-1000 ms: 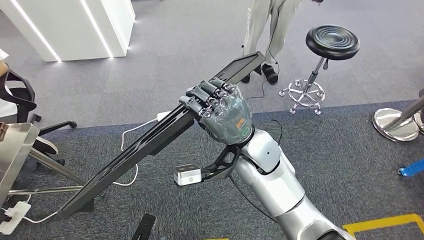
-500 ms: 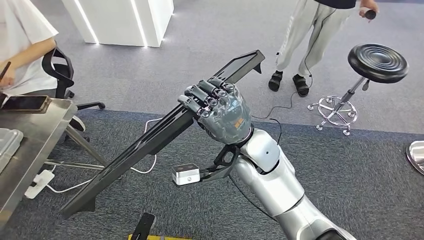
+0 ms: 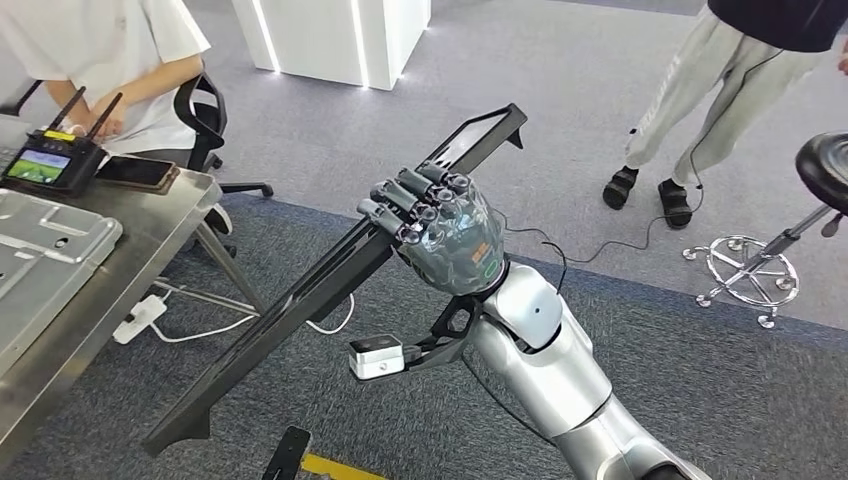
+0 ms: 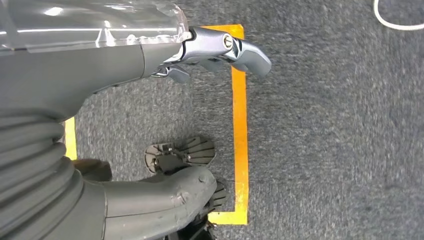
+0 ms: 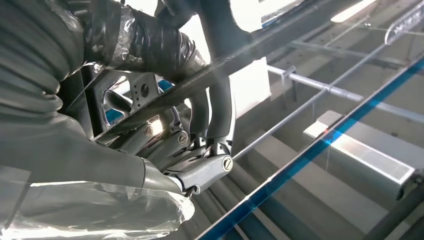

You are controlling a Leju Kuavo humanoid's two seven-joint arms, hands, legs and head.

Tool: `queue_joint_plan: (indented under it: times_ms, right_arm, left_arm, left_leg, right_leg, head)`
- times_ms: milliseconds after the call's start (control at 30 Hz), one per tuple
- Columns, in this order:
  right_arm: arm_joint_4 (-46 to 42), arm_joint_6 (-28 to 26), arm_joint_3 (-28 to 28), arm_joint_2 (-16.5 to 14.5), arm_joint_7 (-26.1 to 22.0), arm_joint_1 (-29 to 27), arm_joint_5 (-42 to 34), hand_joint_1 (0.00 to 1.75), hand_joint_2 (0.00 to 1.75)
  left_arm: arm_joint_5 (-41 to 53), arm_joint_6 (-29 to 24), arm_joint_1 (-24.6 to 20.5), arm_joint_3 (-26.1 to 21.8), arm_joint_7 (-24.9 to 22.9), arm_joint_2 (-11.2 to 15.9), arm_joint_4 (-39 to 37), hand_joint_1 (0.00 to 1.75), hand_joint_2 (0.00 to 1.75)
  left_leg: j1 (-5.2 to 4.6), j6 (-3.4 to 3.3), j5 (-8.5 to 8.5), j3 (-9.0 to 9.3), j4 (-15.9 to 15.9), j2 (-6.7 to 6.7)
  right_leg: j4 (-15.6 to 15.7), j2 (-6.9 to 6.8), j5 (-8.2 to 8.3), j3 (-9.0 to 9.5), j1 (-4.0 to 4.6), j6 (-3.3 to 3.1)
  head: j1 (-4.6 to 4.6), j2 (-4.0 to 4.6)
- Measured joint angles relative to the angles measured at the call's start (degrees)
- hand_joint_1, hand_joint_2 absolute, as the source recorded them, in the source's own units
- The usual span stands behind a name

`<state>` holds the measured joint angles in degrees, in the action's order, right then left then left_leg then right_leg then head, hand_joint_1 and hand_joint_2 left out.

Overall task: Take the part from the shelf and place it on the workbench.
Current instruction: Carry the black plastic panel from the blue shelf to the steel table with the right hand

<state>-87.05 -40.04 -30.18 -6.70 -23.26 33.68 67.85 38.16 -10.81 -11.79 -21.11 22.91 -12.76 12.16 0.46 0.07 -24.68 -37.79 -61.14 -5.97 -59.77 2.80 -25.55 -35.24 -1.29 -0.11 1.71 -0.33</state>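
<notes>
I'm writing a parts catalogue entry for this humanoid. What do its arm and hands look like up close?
The right arm has glossy silver rounded shells with dark joints, and a small white camera box on a black bracket at the wrist. The right hand is dark grey with segmented fingers and a clear film over its back. The left hand shows a grey ribbed cover, a thick grey thumb and metal-tipped fingers.

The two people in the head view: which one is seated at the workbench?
The person in the white shirt, on a black chair; the other person stands.
</notes>
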Motion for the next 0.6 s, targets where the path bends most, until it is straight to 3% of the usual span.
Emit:
queue_joint_plan:
  times_ms: [67,133,167,200,300,367,433,467,533,600]
  right_arm:
    - [-0.1,0.0,0.0,-0.1,0.0,0.0,0.0,1.75,1.75]
    - [-0.2,0.0,0.0,-0.1,0.0,-0.1,0.0,1.75,1.75]
    - [-0.2,0.0,0.0,-0.1,0.0,-0.2,0.0,1.75,1.75]
    - [-0.2,0.0,0.0,-0.1,0.0,-0.2,0.0,1.75,1.75]
    - [-0.4,0.0,0.0,-0.1,0.0,-0.2,0.1,1.75,1.75]
    - [-0.6,0.0,0.0,-0.1,0.0,0.0,0.0,1.75,1.75]
    - [-0.7,0.0,0.0,-0.1,0.0,0.1,0.0,1.75,1.75]
    - [-0.8,0.0,0.0,-0.1,0.0,0.1,0.0,1.75,1.75]
    - [-0.9,0.0,0.0,-0.1,0.0,0.2,0.0,1.75,1.75]
    - [-1.0,0.0,0.1,0.1,0.1,0.2,0.0,1.75,1.75]
  left_arm:
    - [0.0,0.0,-0.2,0.0,0.0,0.0,0.0,0.0,1.75]
    - [0.0,0.0,-0.3,0.0,-0.1,0.0,0.0,0.0,1.75]
    - [0.1,0.0,-0.2,0.0,-0.1,0.0,0.0,0.0,1.75]
    - [0.1,0.0,-0.2,0.0,-0.1,0.0,0.0,0.0,1.75]
    - [0.2,-0.1,-0.3,0.0,-0.1,0.0,0.0,0.0,1.75]
    - [0.2,-0.2,-0.4,0.0,-0.1,0.0,0.0,0.0,1.75]
    - [0.2,-0.3,-0.5,-0.1,-0.2,0.1,0.0,0.0,1.75]
    - [0.2,-0.3,-0.5,-0.1,-0.2,0.1,0.0,0.0,1.75]
    - [0.3,-0.4,-0.6,-0.2,-0.2,0.1,0.0,0.0,1.75]
    - [0.3,-0.4,-0.8,-0.3,-0.3,0.1,0.0,0.0,1.75]
  left_leg:
    - [-0.07,0.5,-2.87,-2.85,-5.9,3.89]
    - [0.2,0.88,-5.21,-6.47,-12.5,5.26]
    - [0.31,0.99,-5.04,-7.17,-13.5,5.49]
    - [0.4,1.05,-3.9,-6.72,-12.5,5.71]
    - [0.19,0.65,0.87,-1.04,-1.6,8.24]
    - [-0.35,-0.09,1.39,0.76,1.8,9.22]
    - [-0.59,-0.91,1.34,0.92,2.0,8.06]
    - [-0.54,-1.26,1.39,1.1,2.3,7.45]
    - [-0.33,-2.01,1.57,1.5,2.7,6.33]
    - [-0.4,-2.5,1.54,1.57,2.8,5.14]
  right_leg:
    - [0.4,-1.84,-0.14,0.58,0.21,-0.54]
    - [0.3,-3.69,-0.44,0.77,0.42,-0.73]
    - [0.3,-4.58,-0.61,0.86,0.46,-0.71]
    - [0.3,-5.4,-0.79,1.0,0.47,-0.63]
    - [0.3,-7.4,-1.5,1.75,0.64,-0.06]
    - [0.3,-8.35,-1.92,2.17,0.91,0.52]
    - [0.5,-9.25,-2.24,2.51,0.94,1.16]
    - [0.2,-8.95,-2.57,2.63,0.81,1.48]
    - [-3.1,-6.48,-4.64,1.3,0.56,1.86]
    - [-10.6,-3.77,-7.96,-2.66,0.51,1.86]
  head:
    - [0.01,0.0]
    - [0.01,0.0]
    - [0.01,0.0]
    - [0.02,0.0]
    - [0.01,0.0]
    - [-0.02,0.0]
    - [-0.02,0.0]
    - [-0.04,0.0]
    - [-0.06,0.0]
    - [-0.08,0.0]
